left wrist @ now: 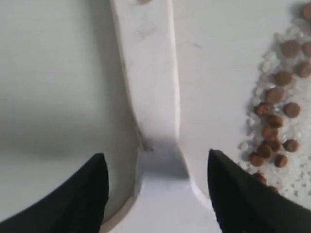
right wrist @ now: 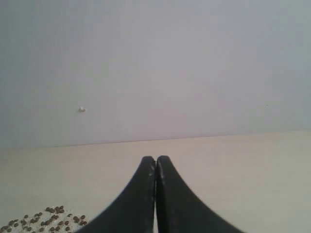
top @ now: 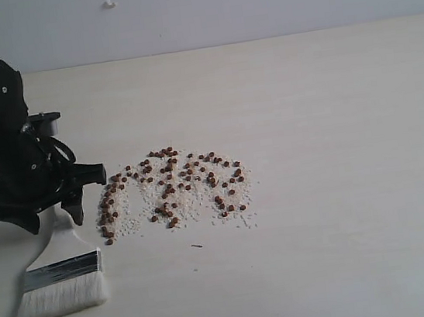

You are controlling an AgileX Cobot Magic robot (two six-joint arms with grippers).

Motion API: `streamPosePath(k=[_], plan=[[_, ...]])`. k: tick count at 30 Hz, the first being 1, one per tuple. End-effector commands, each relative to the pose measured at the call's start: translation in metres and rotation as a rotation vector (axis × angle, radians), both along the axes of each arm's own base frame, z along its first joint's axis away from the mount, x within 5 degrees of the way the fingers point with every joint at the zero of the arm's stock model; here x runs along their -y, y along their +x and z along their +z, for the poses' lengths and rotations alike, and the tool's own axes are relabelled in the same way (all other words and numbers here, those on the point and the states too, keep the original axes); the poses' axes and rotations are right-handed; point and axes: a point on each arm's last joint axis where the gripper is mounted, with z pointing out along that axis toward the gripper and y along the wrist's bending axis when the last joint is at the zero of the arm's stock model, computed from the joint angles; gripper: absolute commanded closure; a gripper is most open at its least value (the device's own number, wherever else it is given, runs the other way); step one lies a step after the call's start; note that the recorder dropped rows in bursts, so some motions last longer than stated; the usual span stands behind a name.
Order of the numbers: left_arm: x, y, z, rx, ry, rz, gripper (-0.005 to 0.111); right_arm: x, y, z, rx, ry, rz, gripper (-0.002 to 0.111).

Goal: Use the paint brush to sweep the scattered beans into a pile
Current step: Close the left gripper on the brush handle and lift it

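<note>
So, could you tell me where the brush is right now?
In the exterior view, the brush lies on the table at lower left, beside the beans, handle inside the open left hand.

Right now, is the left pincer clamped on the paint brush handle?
No, the left pincer stands open, straddling the paint brush with a gap showing on each side.

We see small round reddish-brown beans (top: 173, 187) speckling a patch of fine white grains (top: 152, 205) on the pale cream table (top: 341, 188). The wide flat paint brush (top: 63, 276) has a cream wooden handle, a silver ferrule and off-white bristles. The left pincer (left wrist: 155, 155) and right pincer (right wrist: 155, 160) are black.
</note>
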Motion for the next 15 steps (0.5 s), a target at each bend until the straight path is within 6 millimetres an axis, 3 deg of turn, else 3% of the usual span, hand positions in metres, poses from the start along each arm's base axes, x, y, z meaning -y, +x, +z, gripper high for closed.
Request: streamPosePath(k=[1, 11, 15], plan=[[0.0, -0.003, -0.002, -0.016, 0.01, 0.008, 0.049, 0.0, 0.0, -0.001, 0.011, -0.007, -0.006, 0.108], [-0.002, -0.006, -0.016, -0.031, 0.018, 0.012, 0.049, 0.0, 0.0, -0.001, 0.01, -0.005, -0.006, 0.108], [-0.001, -0.004, -0.017, -0.018, 0.01, 0.016, 0.056, 0.0, 0.0, -0.001, 0.01, -0.005, -0.006, 0.108]])
